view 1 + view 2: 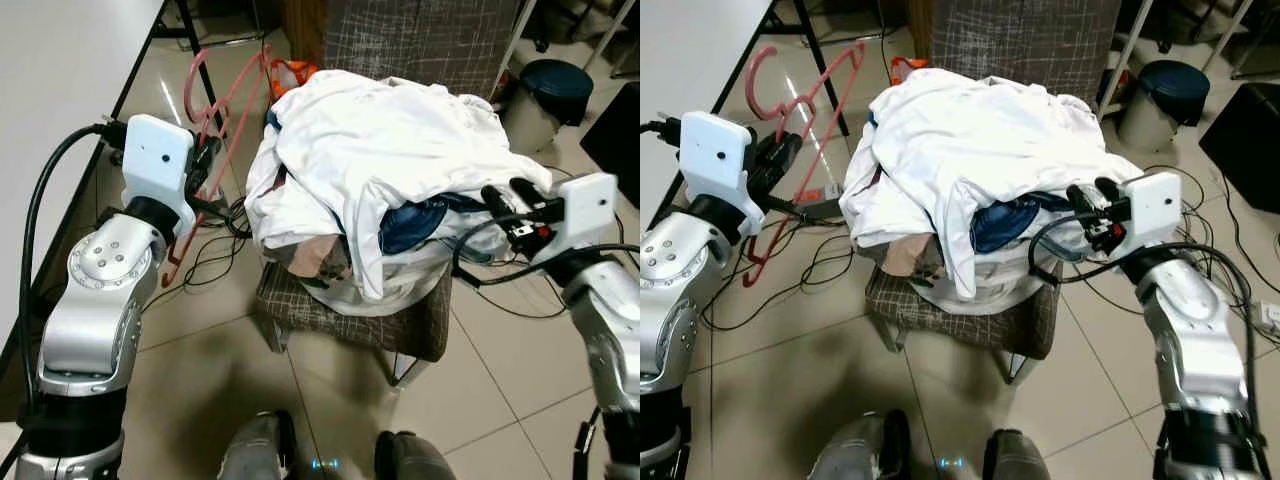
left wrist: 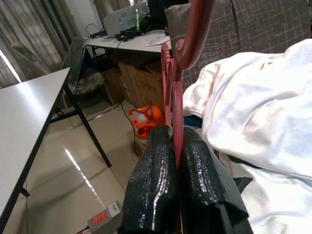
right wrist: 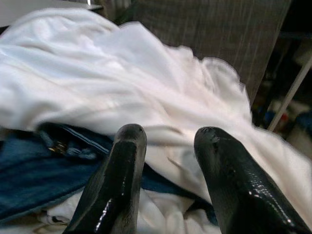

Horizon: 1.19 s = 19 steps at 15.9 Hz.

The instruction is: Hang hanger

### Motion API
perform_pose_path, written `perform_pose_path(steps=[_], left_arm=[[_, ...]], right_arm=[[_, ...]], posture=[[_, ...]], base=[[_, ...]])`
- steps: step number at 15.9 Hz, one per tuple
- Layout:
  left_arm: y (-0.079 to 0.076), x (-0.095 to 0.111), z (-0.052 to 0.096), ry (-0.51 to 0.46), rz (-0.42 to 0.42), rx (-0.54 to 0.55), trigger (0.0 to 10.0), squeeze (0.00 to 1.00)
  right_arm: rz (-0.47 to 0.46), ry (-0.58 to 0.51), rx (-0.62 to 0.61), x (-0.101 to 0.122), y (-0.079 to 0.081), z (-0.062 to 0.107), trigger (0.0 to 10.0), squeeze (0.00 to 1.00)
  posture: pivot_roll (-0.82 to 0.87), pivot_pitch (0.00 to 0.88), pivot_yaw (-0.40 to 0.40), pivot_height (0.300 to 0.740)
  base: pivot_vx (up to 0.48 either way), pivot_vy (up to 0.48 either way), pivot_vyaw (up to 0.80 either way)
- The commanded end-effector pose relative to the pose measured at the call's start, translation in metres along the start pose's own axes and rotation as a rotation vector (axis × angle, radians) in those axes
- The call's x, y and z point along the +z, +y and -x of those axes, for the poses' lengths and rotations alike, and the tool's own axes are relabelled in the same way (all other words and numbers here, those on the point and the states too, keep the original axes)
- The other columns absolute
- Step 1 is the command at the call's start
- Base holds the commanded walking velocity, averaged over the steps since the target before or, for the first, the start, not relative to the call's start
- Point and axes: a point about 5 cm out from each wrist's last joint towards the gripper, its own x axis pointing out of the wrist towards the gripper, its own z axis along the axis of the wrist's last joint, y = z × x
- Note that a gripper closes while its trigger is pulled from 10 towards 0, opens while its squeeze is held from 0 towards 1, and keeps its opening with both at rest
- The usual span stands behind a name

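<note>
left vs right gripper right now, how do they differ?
The left gripper has its jaws shut on the red hanger; the right gripper has open jaws holding nothing. Left is raised beside the clothes pile above the floor; right points into the pile. Both have black fingers.

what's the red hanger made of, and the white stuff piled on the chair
Red hanger, pinched in the left hand: looks like moulded plastic, since it is a smooth, slightly glossy, uniformly pinkish-red bar with a rounded hook; coated metal can't be ruled out.

White pile: soft woven or knit cloth, probably cotton-like, matte, with folds and creases. The right hand, open, hovers by it.
</note>
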Motion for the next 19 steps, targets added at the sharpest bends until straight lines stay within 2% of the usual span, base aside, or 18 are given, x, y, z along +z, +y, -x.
perform_pose_path(steps=[1,2,4,5,6,7,8,11,13,14,15,16,19], left_arm=[[0.004,0.006,0.001,-0.025,-0.014,-0.002,10.0,0.00],[0.004,0.006,0.001,-0.024,-0.016,-0.003,10.0,0.00],[0.007,0.006,0.003,-0.022,-0.026,-0.001,10.0,0.00],[0.007,0.006,0.003,-0.021,-0.029,0.001,10.0,0.00],[0.008,0.007,0.004,-0.022,-0.032,0.004,10.0,0.00],[0.008,0.007,0.004,-0.022,-0.032,0.005,10.0,0.00],[0.009,0.007,0.004,-0.023,-0.033,0.005,10.0,0.00],[0.009,0.009,0.003,-0.028,-0.034,0.003,10.0,0.00],[0.009,0.009,0.002,-0.029,-0.035,0.004,10.0,0.00],[0.009,0.010,0.002,-0.032,-0.034,0.008,10.0,0.00],[0.009,0.010,0.002,-0.032,-0.033,0.011,10.0,0.00],[0.010,0.009,0.004,-0.030,-0.032,0.015,10.0,0.00],[0.010,0.010,0.003,-0.030,-0.034,0.009,10.0,0.00]], right_arm=[[-0.043,-0.005,-0.003,0.000,-0.003,-0.005,10.0,0.00],[-0.085,-0.007,-0.009,-0.001,-0.005,-0.010,10.0,0.00],[-0.248,-0.045,-0.014,0.005,-0.004,-0.029,10.0,0.00],[-0.262,-0.051,0.005,0.005,0.001,-0.033,10.0,0.00],[-0.287,-0.060,0.058,0.008,0.012,-0.039,10.0,0.00],[-0.294,-0.063,0.068,0.008,0.014,-0.041,10.0,0.00],[-0.315,-0.076,0.135,0.012,0.027,-0.047,10.0,0.00],[-0.300,-0.152,0.269,0.028,0.050,-0.052,10.0,0.00],[-0.306,-0.198,0.337,0.037,0.059,-0.052,10.0,0.00],[-0.314,-0.253,0.226,0.045,0.056,-0.052,10.0,0.00],[-0.317,-0.235,0.090,0.041,0.048,-0.053,10.0,0.00],[-0.388,-0.216,-0.073,0.030,0.040,-0.047,10.0,0.00],[-0.445,-0.204,-0.064,0.021,0.057,-0.037,10.0,0.00]], posture=[[0.02,0.162,0.071,0.740],[0.02,0.161,0.073,0.740],[0.03,0.159,0.069,0.740],[0.03,0.157,0.067,0.740],[0.04,0.156,0.067,0.740],[0.04,0.155,0.068,0.740],[0.04,0.156,0.070,0.740],[0.04,0.157,0.070,0.740],[0.03,0.162,0.071,0.740],[0.04,0.165,0.063,0.740],[0.04,0.163,0.063,0.740],[0.04,0.165,0.064,0.740],[0.03,0.163,0.069,0.740]], base=[[0.000,0.000,0.00],[0.000,0.000,0.00],[0.000,0.000,0.00],[0.000,0.000,0.00],[0.000,0.000,0.00],[0.000,0.000,0.00],[0.000,0.000,0.00],[0.000,0.000,0.00],[0.000,0.000,0.00],[0.000,0.000,0.00],[0.000,0.000,0.00],[0.000,0.000,0.00],[0.000,0.000,0.00]])
